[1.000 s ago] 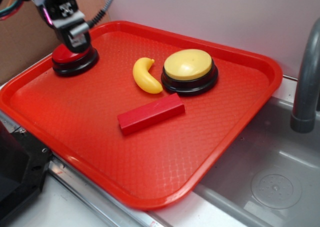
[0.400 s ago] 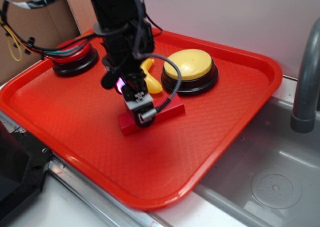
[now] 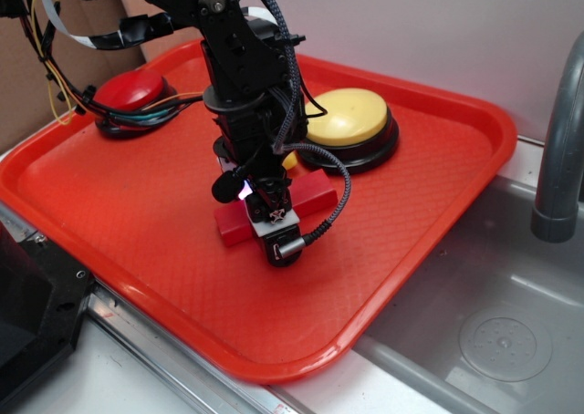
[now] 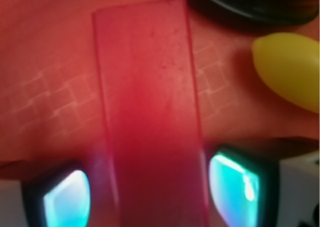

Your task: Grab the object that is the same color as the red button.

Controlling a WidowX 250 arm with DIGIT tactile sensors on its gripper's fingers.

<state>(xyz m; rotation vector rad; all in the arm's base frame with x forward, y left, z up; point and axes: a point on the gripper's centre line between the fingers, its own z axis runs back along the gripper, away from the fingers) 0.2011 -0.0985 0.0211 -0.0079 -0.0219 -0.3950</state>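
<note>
Red tray (image 3: 438, 186) beside sink | gripper (image 4: 150, 187) open, straddling red block (image 4: 147, 112); banana (image 4: 287, 69) at 2 o'clock | grasp pending; closing, lifting left

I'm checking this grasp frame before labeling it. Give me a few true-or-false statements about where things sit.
1. The fingers stand on either side of the red block. True.
2. The red block lies in the sink. False: it lies on the red tray.
3. The banana is held by the gripper. False: it lies on the tray beside the block, apart from the gripper.
4. The yellow button is larger than the red button. True.
5. The gripper hovers over the red button. False: it is down at the block, near the tray's middle.
</note>
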